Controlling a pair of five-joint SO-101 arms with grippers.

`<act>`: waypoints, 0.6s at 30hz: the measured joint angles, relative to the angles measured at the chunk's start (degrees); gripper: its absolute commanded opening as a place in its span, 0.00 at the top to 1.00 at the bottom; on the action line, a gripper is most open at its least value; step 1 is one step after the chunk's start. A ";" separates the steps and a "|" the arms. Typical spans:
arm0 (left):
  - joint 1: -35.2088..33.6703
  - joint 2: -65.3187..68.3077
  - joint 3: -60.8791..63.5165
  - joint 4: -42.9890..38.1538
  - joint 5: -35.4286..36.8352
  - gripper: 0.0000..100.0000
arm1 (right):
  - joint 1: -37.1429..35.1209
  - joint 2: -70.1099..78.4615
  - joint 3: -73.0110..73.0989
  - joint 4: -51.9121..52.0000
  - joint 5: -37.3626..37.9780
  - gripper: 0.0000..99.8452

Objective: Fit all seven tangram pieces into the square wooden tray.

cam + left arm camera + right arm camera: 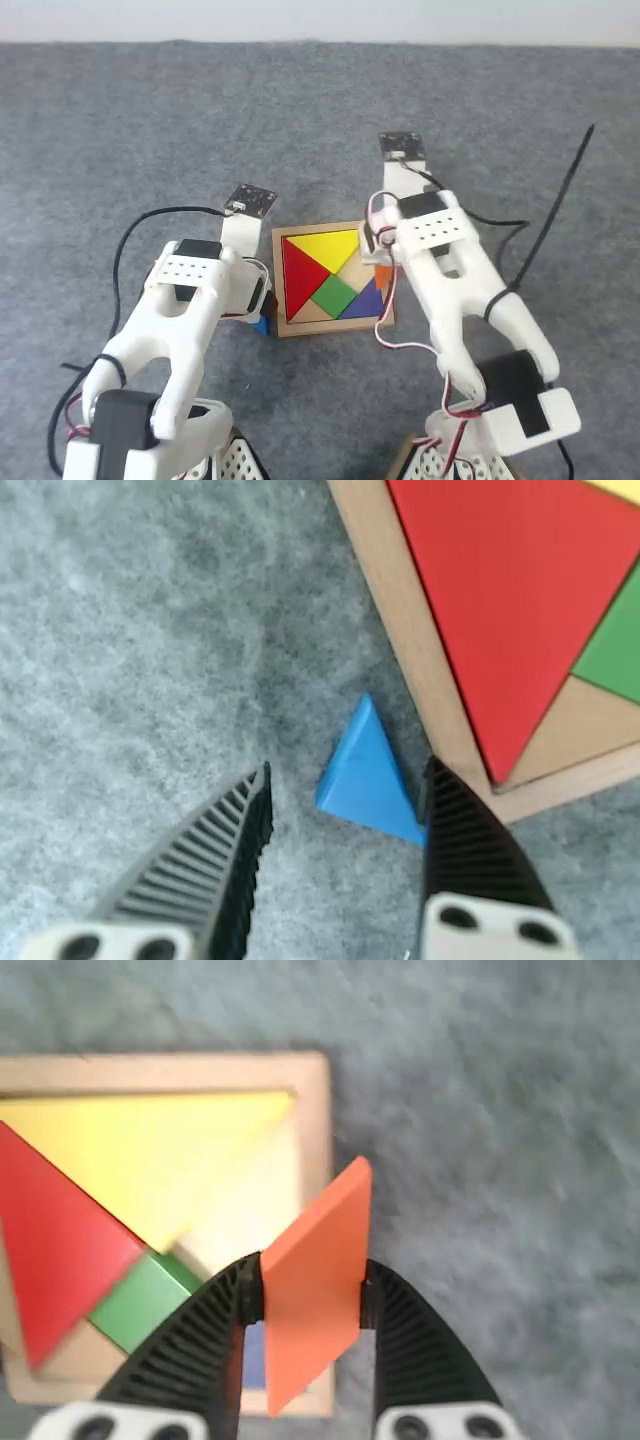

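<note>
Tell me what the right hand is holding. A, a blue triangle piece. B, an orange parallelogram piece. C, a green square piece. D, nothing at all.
B: in the right wrist view, the right hand is shut on the flat orange parallelogram piece, clamped between its two fingers.

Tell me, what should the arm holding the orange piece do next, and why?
Probably lower the orange piece, shut in the right gripper, into the bare gap of the tray beside the yellow triangle; it hangs right by that gap.
</note>
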State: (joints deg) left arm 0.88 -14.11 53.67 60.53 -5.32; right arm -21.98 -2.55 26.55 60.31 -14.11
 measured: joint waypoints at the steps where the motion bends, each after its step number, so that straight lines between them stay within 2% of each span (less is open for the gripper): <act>1: 0.00 0.00 0.00 0.00 0.00 0.77 | -0.62 0.00 0.00 -1.05 -0.62 0.97; 8: 0.00 0.00 0.00 0.00 0.00 0.77 | -3.96 5.54 -0.09 -5.71 -3.25 0.96; 14: 0.00 0.00 0.00 0.00 0.00 0.77 | -4.04 8.00 -0.62 -7.47 -3.25 0.84; 18: 0.00 0.00 0.00 0.00 0.00 0.77 | -3.78 8.09 -1.05 -7.65 -3.25 0.82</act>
State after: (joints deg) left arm 0.88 -14.11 53.67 60.53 -5.32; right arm -25.76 5.54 25.49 52.66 -17.36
